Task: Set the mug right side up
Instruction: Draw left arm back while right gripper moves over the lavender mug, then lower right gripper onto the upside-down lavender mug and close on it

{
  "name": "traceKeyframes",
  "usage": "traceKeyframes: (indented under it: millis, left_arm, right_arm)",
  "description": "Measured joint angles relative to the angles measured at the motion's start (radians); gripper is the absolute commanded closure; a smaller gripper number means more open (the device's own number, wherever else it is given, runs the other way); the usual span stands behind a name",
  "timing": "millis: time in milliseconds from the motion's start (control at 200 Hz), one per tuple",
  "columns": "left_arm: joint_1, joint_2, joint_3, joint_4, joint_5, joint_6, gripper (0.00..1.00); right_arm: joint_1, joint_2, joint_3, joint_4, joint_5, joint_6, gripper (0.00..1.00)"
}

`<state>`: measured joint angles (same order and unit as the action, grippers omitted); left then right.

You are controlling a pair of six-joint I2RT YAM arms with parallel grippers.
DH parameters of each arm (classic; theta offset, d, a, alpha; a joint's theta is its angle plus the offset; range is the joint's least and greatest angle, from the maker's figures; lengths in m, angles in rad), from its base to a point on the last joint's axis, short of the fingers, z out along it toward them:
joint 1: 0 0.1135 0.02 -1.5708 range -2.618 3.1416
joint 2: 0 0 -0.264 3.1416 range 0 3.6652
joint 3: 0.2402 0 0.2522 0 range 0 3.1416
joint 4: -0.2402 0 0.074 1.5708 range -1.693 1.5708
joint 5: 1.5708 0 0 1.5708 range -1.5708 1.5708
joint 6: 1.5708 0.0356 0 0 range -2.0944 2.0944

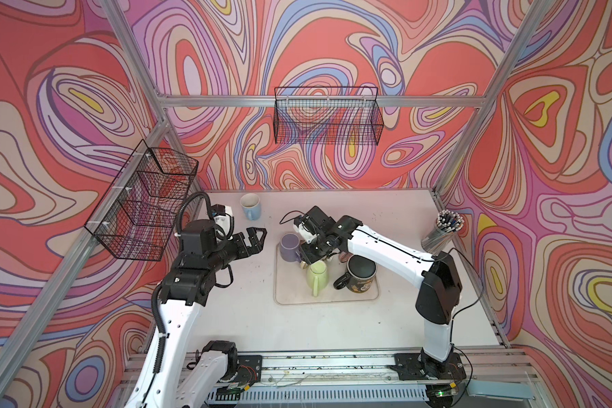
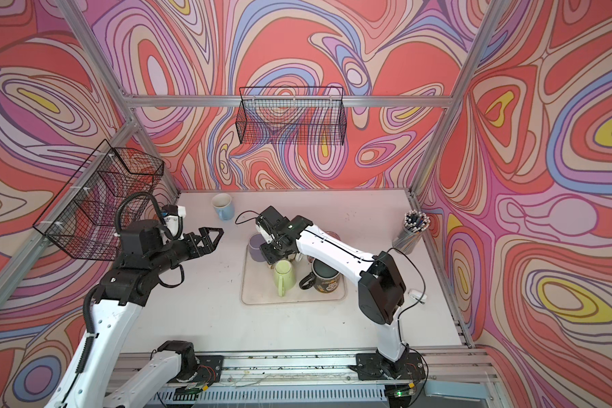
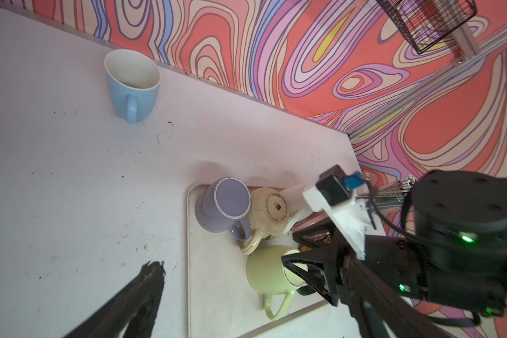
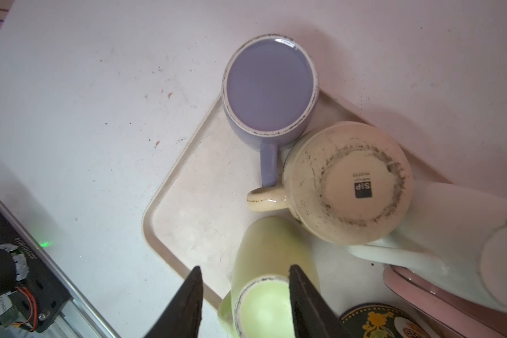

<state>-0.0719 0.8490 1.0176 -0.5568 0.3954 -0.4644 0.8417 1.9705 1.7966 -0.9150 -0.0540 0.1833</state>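
Several mugs stand upside down on a beige tray [image 1: 333,298]: a purple mug [image 1: 289,247] [image 4: 270,93], a cream mug [image 4: 349,181], a green mug [image 1: 317,277] [image 4: 272,248] and a black mug [image 1: 359,273]. A blue mug [image 1: 251,206] [image 3: 132,85] stands upright near the back wall. My right gripper [image 1: 310,256] [image 4: 245,267] hovers over the tray, its fingers apart above the green mug's base and gripping nothing. My left gripper [image 1: 258,236] [image 3: 253,266] is wide open and empty, to the left of the tray and in front of the blue mug.
A white mug [image 4: 451,234] and a pink one [image 4: 422,292] crowd the tray's far side, under the right arm. A cup of pens [image 1: 442,229] stands at the table's right edge. Wire baskets hang on the left wall [image 1: 145,201] and the back wall [image 1: 327,116].
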Motion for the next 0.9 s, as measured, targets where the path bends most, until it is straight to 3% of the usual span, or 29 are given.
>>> traceKeyframes:
  millis: [351, 606, 901]
  left_arm:
    - [0.0, -0.2, -0.208, -0.027, -0.012, 0.007, 0.0]
    - [-0.056, -0.245, -0.213, -0.059, -0.041, 0.033, 0.0]
    - [-0.105, -0.245, -0.213, -0.091, -0.064, 0.042, 0.0]
  right_arm:
    - [0.011, 0.196, 0.221, -0.101, 0.045, -0.008, 0.52]
    - [0.012, 0.338, 0.399, -0.171, 0.09, -0.022, 0.53]
    - [0.012, 0.437, 0.493, -0.221, 0.123, -0.037, 0.56]
